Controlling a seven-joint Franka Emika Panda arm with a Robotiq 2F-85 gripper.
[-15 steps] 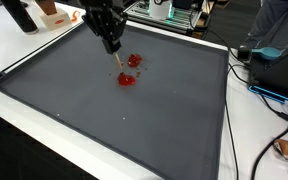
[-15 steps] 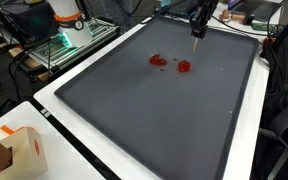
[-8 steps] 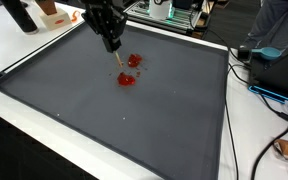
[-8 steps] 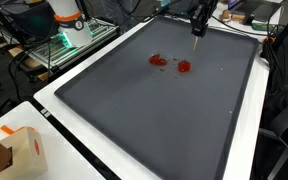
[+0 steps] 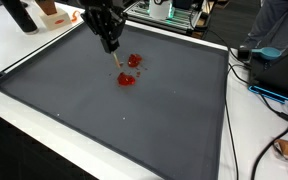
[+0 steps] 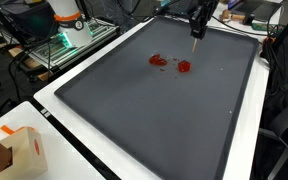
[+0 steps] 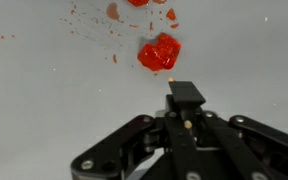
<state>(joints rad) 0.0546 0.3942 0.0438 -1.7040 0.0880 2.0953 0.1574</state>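
The gripper (image 5: pixel 112 46) hangs over the dark mat (image 5: pixel 134 130), not far from one of its corners. Its jaws are closed on a thin pale stick (image 5: pixel 117 58) that points down at the surface. In the wrist view the fingers (image 7: pixel 134 140) meet around a dark block with a small pale dot at its centre. That dot is probably the stick seen end-on, though the view is too close to be sure.

Two red lumps lie on the mat just beyond the stick's tip: one red lump (image 5: pixel 134 61) closer to the mat's edge and a second red lump (image 5: pixel 126 79) further in. Both also show in an exterior view from the opposite side, near the gripper (image 6: pixel 196 30), as the one by the stick (image 6: pixel 184 67) and its neighbour (image 6: pixel 159 60). The wrist view shows a glossy red chunk (image 7: pixel 159 52) just ahead of the fingers, with thin red smears and specks (image 7: pixel 114 11) scattered past it.

Judging by how things lie, the red material is already partly spread, since streaks and droplets mark the mat around it. The chunk itself looks whole and thick, so most of the work on it seems undone. The stick's tip appears to be just short of the chunk, not pressing into it.

A cardboard box (image 6: pixel 19 150) stands on the white table (image 5: pixel 24 45) beyond the mat's rim.
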